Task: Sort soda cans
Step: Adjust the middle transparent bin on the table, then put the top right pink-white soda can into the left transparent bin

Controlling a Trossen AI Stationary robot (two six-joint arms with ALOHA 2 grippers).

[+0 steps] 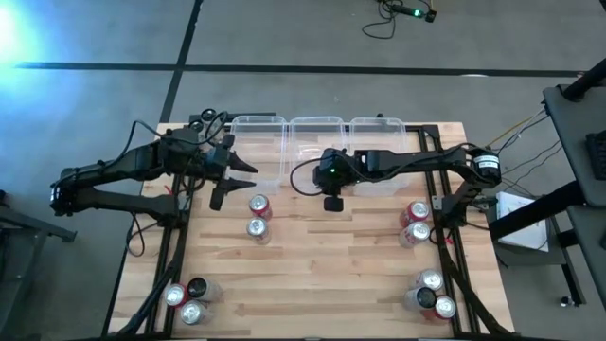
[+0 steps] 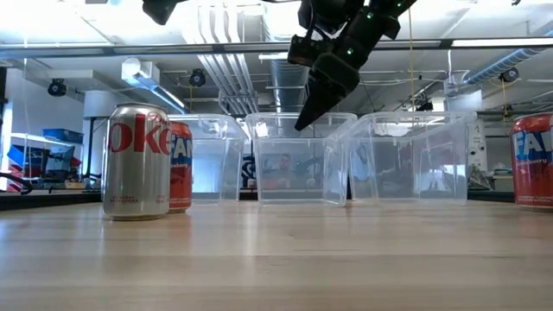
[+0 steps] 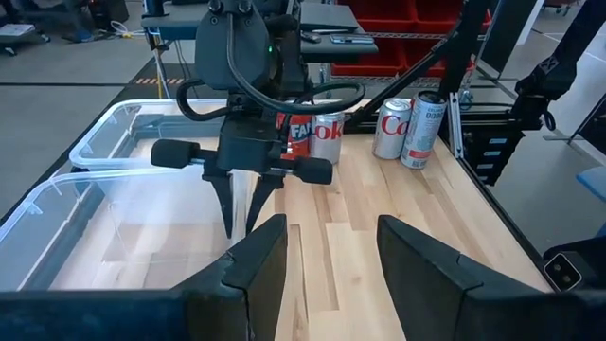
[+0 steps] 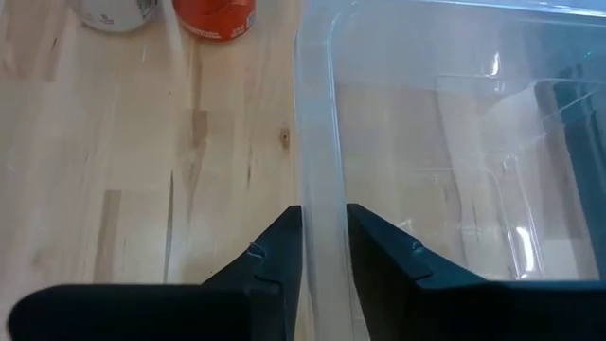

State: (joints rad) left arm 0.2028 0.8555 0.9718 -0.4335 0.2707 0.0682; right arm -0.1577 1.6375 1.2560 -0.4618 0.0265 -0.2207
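Three clear bins stand in a row at the table's far edge; the middle bin (image 1: 317, 133) has my right gripper (image 4: 324, 256) shut on its near wall. A red can (image 1: 259, 205) and a silver can (image 1: 257, 228) stand upright left of centre. More soda cans stand in groups at the right edge (image 1: 417, 223), the near left corner (image 1: 187, 298) and the near right corner (image 1: 432, 294). My left gripper (image 3: 331, 265) hovers open by the left bin (image 1: 258, 137), with nothing between its fingers. My right gripper pinches the middle bin's near wall (image 4: 322, 204) at its rim, one finger inside the bin and one outside. The fingers (image 3: 230, 204) come from above, pointing down, and lie across the wall. The bin rests flat on the table.
The right bin (image 1: 377, 137) stands beside the held one. The two arms are close together over the table's far middle. Bare wood lies in the centre (image 1: 331, 265) between the can groups. In the low view a silver can (image 2: 136, 161) stands in front of a red one (image 2: 180, 167).
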